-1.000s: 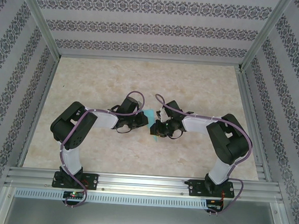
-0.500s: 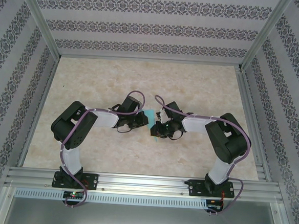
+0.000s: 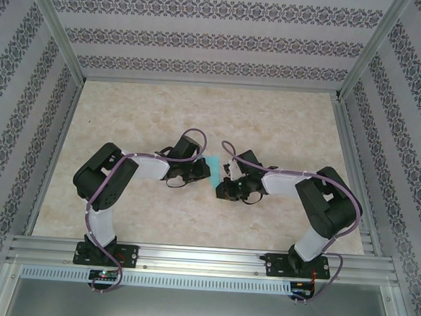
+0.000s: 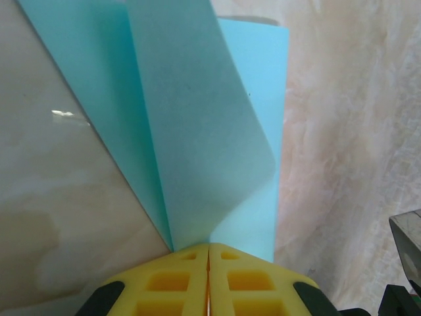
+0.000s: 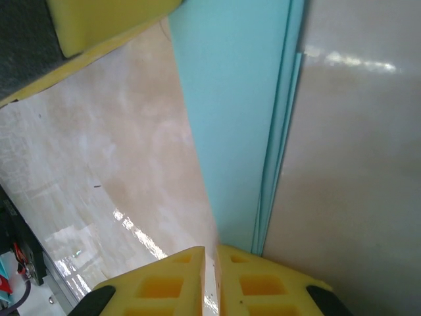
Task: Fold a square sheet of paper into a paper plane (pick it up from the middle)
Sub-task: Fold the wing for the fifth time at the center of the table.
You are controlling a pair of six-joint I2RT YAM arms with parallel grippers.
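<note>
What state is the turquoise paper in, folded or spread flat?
Folded: the turquoise paper fans in several layers from the shut left tool; stacked edges reach the right tool.

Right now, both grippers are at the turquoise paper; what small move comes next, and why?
Probably hold the left gripper shut and run the right gripper along the layered edge of the paper to press the crease: in the left wrist view its flaps fan apart, not flat.
</note>
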